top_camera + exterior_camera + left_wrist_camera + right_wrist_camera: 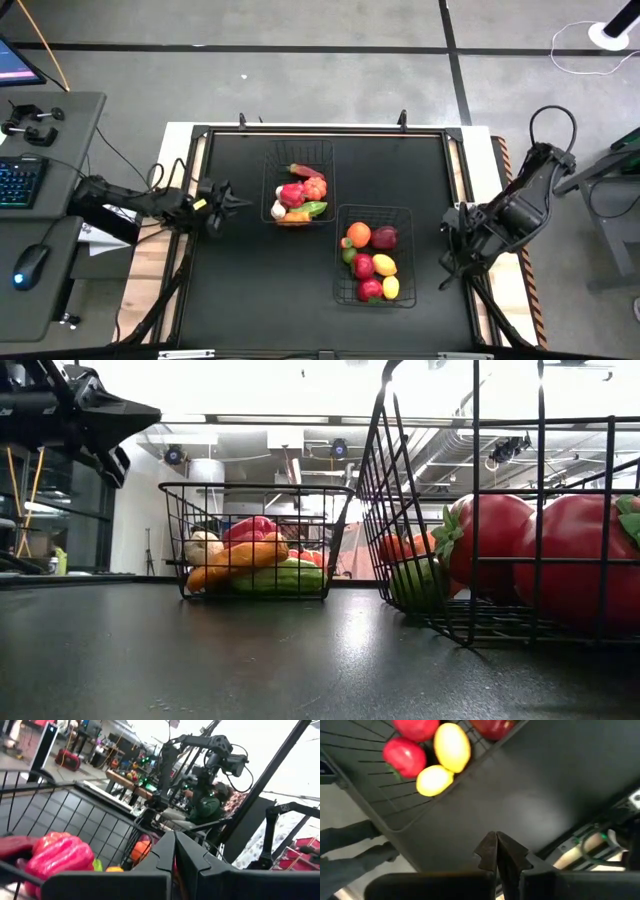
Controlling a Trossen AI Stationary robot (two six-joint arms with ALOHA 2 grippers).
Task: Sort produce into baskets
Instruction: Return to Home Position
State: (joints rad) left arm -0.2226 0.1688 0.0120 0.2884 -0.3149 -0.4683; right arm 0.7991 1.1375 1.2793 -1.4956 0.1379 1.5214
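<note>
So both arms are hanging out at opposite sides of the black table (240, 290) right now. The left gripper (175, 836) is hovering above the table top just left of the upper basket (285, 153). It's carrying nothing, its two fingers are pressing flat together, and the tips are pointing at that basket. The right gripper (496, 836) is hanging over the right side of the table, near the lower basket (403, 218) but apart from it. Its fingers are pinching together on nothing too. All the produce I can see is sitting inside the two baskets. The upper one, at the back of the table, left of centre, is holding a pink-red pepper (293, 194), a white garlic (279, 209), an orange carrot (296, 217) and a green piece (316, 209), all bunching up at its near end. The lower basket is sitting just beside it, corner to corner, and I can't tell if the wires are touching. It's holding an orange (358, 234), a dark red fruit (384, 237), a small green piece (349, 254), two red pieces (363, 265) and two yellow ones (384, 264). In the right wrist view, the yellow ones are lying side by side against a red one.
</note>
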